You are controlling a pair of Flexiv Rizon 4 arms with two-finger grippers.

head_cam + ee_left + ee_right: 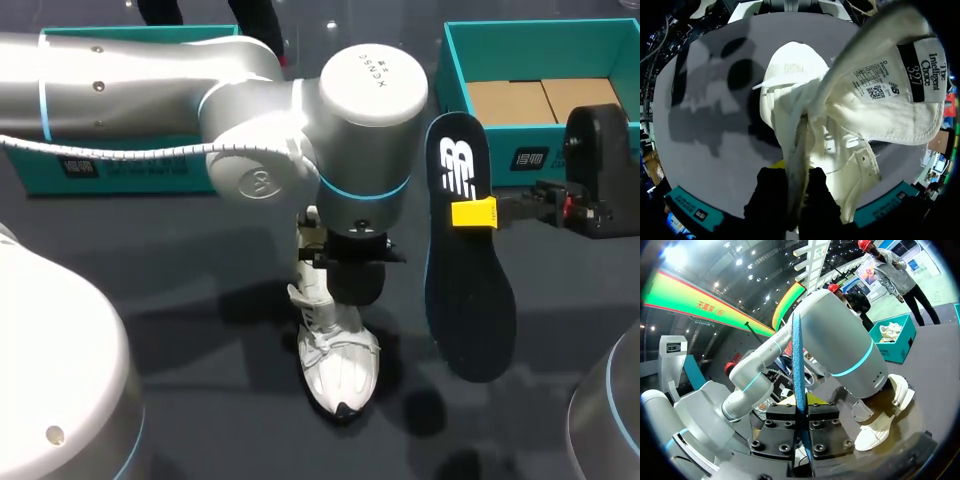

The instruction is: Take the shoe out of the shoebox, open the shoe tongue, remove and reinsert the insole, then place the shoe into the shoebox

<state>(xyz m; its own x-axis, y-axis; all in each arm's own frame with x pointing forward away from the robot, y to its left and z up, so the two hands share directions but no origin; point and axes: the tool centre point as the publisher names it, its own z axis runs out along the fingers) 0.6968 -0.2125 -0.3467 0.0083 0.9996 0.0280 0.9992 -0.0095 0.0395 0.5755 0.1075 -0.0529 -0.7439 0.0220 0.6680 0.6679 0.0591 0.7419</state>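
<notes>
Over the middle of the dark table (150,290) the robot's left arm (200,100) reaches in from its own side and bends straight down, so that the left gripper (356,280) sits right on top of the white shoe (338,365). That shoe stands on its sole on the tabletop, toe pointing to the near edge and heel under the wrist. From the left wrist's view the gripper's two black fingers (770,200) are pressed together on a thin pale strip of the shoe's upper, which runs up between them. The tongue (890,85) is folded out and away from the opening, with its printed label side showing. Off to the right, the right gripper (476,213) comes in level from the side and is clamped on the dark insole (465,300), one yellow tip lying against the insole's upper half. The insole hangs upright, seemingly clear of the table, just beside the shoe and not touching it. Seen from the right wrist it is edge-on, a blue sliver pinched between that gripper's fingers. Behind it at the far right stands the open teal shoebox (500,150), brown cardboard on its floor. A second teal box (120,172) lies at the far left, behind the left arm.
</notes>
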